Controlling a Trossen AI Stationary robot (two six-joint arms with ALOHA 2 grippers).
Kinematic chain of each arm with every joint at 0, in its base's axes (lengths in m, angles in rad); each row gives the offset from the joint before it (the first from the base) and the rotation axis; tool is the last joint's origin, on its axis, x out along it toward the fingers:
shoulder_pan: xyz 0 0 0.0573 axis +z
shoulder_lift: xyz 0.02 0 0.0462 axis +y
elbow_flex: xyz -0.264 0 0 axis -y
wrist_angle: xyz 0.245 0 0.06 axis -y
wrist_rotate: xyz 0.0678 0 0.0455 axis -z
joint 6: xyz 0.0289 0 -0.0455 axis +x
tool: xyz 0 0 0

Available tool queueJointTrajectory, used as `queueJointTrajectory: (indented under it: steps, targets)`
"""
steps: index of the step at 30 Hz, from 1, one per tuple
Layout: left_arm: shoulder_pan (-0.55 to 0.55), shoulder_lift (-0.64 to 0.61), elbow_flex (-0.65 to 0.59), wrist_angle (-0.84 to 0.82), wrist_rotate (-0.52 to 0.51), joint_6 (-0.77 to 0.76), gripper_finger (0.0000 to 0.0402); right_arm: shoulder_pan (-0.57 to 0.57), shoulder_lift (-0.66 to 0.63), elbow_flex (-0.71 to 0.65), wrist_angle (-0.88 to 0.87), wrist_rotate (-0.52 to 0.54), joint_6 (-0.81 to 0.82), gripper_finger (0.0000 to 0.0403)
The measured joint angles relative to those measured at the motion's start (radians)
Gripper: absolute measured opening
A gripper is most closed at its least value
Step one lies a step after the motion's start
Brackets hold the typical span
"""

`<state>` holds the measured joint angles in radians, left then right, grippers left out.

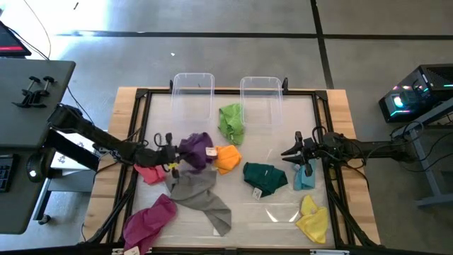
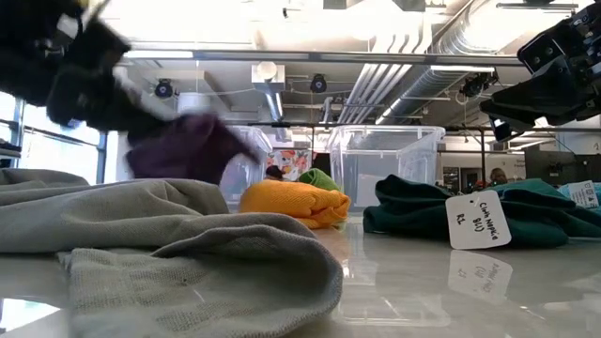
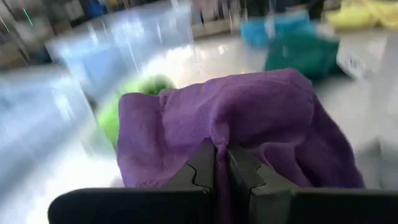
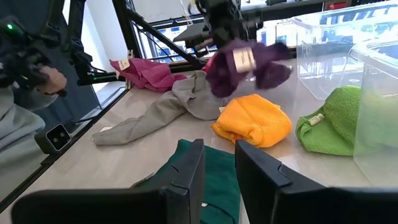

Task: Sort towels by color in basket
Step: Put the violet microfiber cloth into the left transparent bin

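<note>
My left gripper (image 1: 172,153) is left of the table's middle, shut on the purple towel (image 1: 195,149), which hangs blurred in the low view (image 2: 183,145). Around it lie the orange towel (image 1: 227,158), the grey towel (image 1: 202,195) and the pink towel (image 1: 150,173). The magenta towel (image 1: 148,219) lies at the near left and the light green towel (image 1: 231,120) by the bins. My right gripper (image 1: 291,153) hovers open at the right, over the dark green towel (image 4: 217,168). The light blue towel (image 1: 304,176) and the yellow towel (image 1: 313,218) are beside it. My left gripper pinches a bunched fold of the purple towel (image 3: 217,134) between its two fingers, coming nearly level from the table's left side. The cloth bulges past the fingertips and droops below them (image 4: 245,62), with a white tag showing, lifted clear of the grey and orange towels.
Two clear plastic bins (image 1: 192,88) (image 1: 260,92) stand side by side at the far edge. A black frame (image 1: 141,99) runs round the glossy work surface. A white tag (image 2: 479,221) lies against the dark green towel.
</note>
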<state>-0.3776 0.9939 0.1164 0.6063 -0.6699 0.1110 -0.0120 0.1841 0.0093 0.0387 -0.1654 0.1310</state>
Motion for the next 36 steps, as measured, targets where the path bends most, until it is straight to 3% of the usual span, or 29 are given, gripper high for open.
queueJointTrajectory:
  steps: [7, 14, 17, 21, 26, 31, 36]
  targets:
    - [0.007, 0.0, 0.023, 0.346, -0.022, 0.386, 0.0002, 0.0, 0.0, 0.0, 0.0, 0.0, 0.0, 0.0082]
    - [0.124, 0.0, 0.028, 0.67, -0.032, 0.564, 0.0001, 0.0, 0.0, 0.0, 0.0, 0.002, 0.0, 0.0082]
    - [0.207, -0.001, 0.08, 0.701, -0.119, 0.601, 0.0001, 0.0, 0.0, 0.0, 0.0, 0.005, 0.0, 0.0082]
    - [0.322, 0.003, 0.203, 0.522, -0.271, 0.657, 0.0001, 0.0, 0.0, 0.0, 0.0, 0.004, 0.0, 0.0082]
    - [0.447, 0.016, 0.394, 0.007, -0.357, 0.514, 0.0001, 0.0, 0.0, 0.0, 0.0, 0.004, 0.0, 0.0082]
    - [0.548, 0.064, 0.547, -0.444, -0.298, 0.245, 0.0001, 0.0, 0.0, 0.0, 0.0, 0.004, 0.0, 0.0082]
    - [0.63, 0.135, 0.645, -0.628, -0.155, 0.133, 0.0002, 0.0, 0.0, 0.0, 0.0, 0.003, 0.0, 0.0082]
